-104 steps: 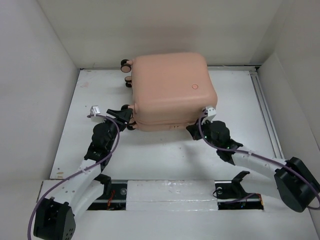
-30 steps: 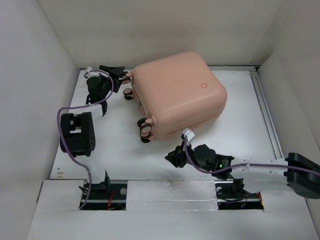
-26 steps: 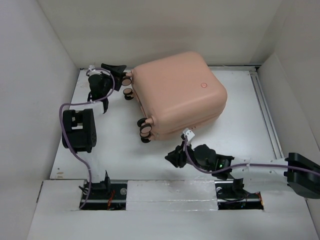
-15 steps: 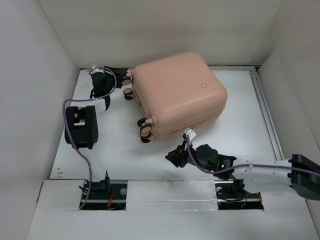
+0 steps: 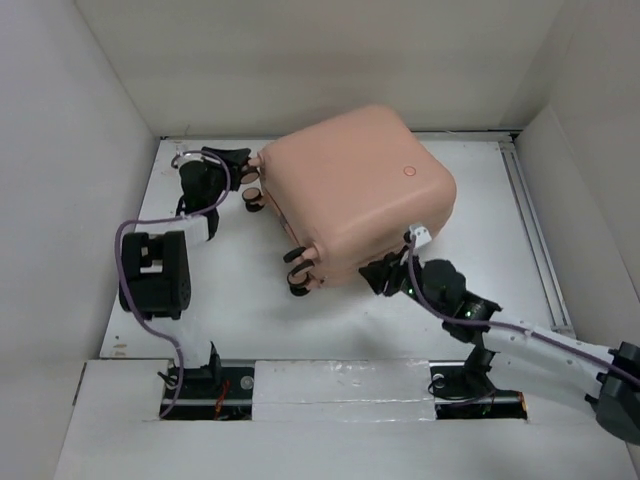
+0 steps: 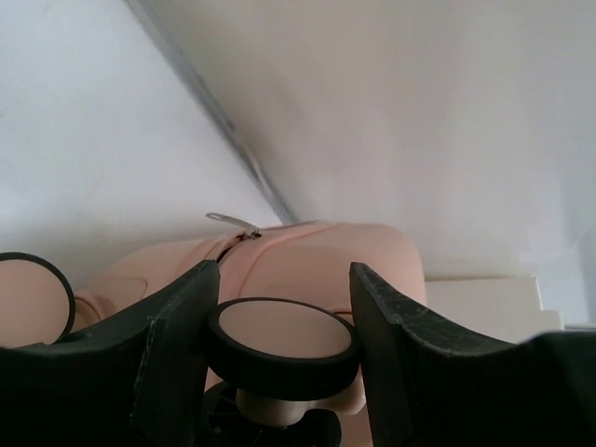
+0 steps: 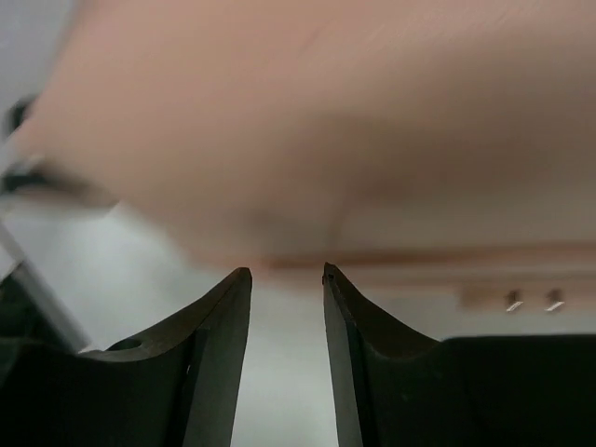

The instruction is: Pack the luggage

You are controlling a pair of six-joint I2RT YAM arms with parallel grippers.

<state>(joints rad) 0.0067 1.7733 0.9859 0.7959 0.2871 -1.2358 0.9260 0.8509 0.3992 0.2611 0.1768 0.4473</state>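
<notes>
- The luggage (image 5: 355, 190) lies closed and skewed on the white surface (image 5: 225, 300), its wheels toward the left arm; nothing is packed yet, as far as I can judge.
- The left gripper (image 5: 238, 163) has its jaws set wide on either side of a caster wheel (image 6: 284, 337); the wheel fills the gap, but I cannot tell whether the jaws are pressing on it.
- The risk there is that the wheel swivels or rolls under load; any pull could twist out of the jaws and swing the case instead of holding it.
- The right gripper (image 7: 287, 272) stands just beside the near face of the shell, its jaws narrow and holding nothing; they point at the seam (image 7: 419, 253).
- If I push in, the tips could skate off the smooth, rounded shell; the case would then slide toward the back wall.
- The right wrist view is blurred, so I cannot find a zip pull there; aiming blind could catch the wrong edge.
- If the arms pull unevenly, the case could turn further.
</notes>
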